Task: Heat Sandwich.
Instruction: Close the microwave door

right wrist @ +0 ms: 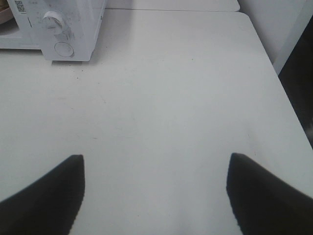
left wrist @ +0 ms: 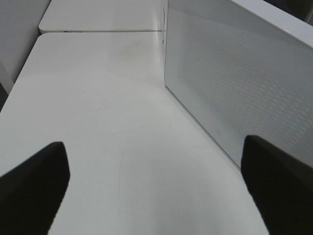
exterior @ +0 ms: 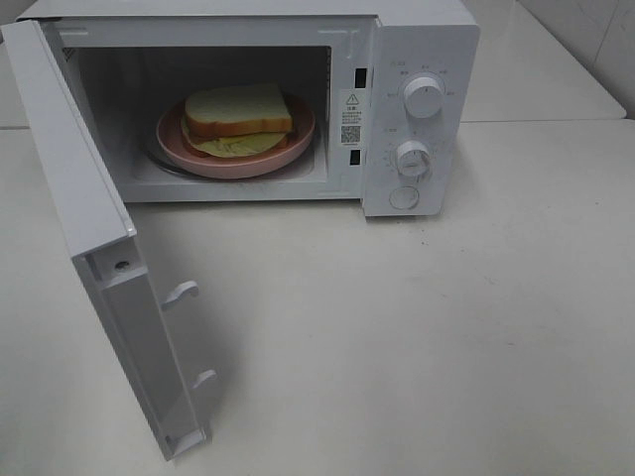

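A white microwave (exterior: 427,40) stands on a white table (exterior: 417,337), its door (exterior: 60,149) swung wide open. Inside, the sandwich (exterior: 238,119) lies on a round pink plate (exterior: 298,147). White bread is on top with a pale yellow layer beneath, and the plate's rim hides its lower edge. Two knobs (exterior: 424,96) sit on the control panel, and the print on a small label (exterior: 351,117) is too small to read. Neither arm appears in the overhead view. The left gripper (left wrist: 154,142) hovers over bare table beside the door's dotted outer face, jaws spread and empty. The right gripper (right wrist: 156,156) also hangs released, grasping nothing, well away from the microwave. The frame edges cut off both grippers' dark fingers.
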